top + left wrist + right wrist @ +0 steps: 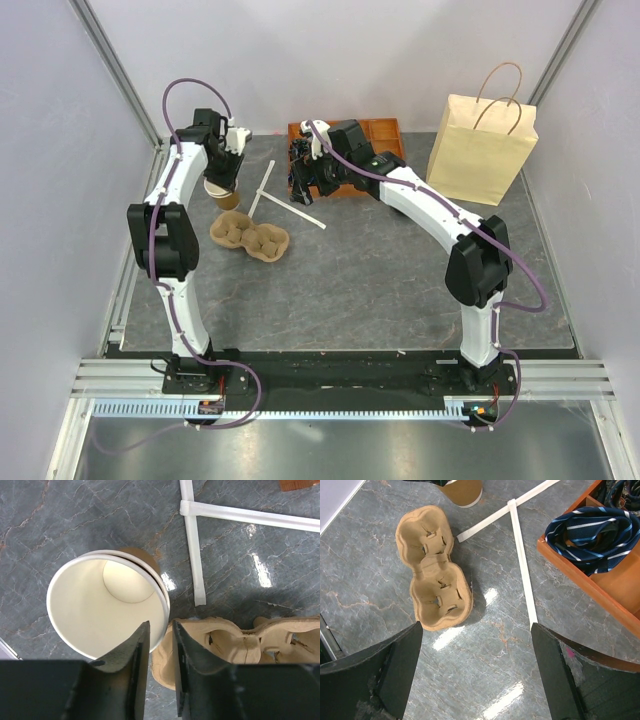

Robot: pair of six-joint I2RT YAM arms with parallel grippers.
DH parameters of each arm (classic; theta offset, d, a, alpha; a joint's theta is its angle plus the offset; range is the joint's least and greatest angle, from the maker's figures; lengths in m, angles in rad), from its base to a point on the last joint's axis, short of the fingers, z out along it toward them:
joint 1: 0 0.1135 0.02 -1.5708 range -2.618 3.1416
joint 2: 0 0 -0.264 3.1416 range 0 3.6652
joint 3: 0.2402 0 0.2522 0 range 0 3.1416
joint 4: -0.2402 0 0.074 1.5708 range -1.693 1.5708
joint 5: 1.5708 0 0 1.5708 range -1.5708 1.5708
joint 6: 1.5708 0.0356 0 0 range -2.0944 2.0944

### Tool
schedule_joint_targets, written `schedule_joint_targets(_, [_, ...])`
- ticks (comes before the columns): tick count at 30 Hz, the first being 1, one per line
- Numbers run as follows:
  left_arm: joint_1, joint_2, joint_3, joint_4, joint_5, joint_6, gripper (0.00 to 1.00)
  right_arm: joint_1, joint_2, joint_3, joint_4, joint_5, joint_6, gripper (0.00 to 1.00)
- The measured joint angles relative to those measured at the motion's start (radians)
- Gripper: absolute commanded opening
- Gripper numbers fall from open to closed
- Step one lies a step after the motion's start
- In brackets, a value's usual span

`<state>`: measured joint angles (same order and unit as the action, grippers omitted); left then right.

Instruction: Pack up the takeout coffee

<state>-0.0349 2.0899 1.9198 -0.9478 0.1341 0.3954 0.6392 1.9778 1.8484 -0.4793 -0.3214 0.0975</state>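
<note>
A brown kraft-paper cup (222, 192) with a cream inside and no lid stands at the back left of the table. My left gripper (222, 170) is shut on its rim: in the left wrist view one finger (131, 655) is inside the cup (100, 615) and the other is outside. A second rim shows nested round it. No cup with a black lid is in view. My right gripper (305, 185) is open and empty above the table, and in the right wrist view (477, 630) it hangs beside the pulp carrier (432, 570).
The tan two-cup carrier (250, 237) lies just in front of the cup. Crossed white strips (262, 190) lie to its right. An orange wooden tray (380, 130) holding a striped tie (590, 530) stands at the back. A paper bag (483, 148) stands upright at the back right.
</note>
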Motion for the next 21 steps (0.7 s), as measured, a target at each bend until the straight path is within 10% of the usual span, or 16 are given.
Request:
schedule_joint_targets(5, [0.000,0.011,0.004,0.001,-0.002,0.003,0.03,-0.002,0.000,0.004,0.000,0.000,0.005,0.98])
schedule_joint_targets(21, [0.000,-0.017,0.019,-0.002,-0.090,0.035,0.02,-0.003,0.001,0.008,0.017,-0.005,0.021,0.98])
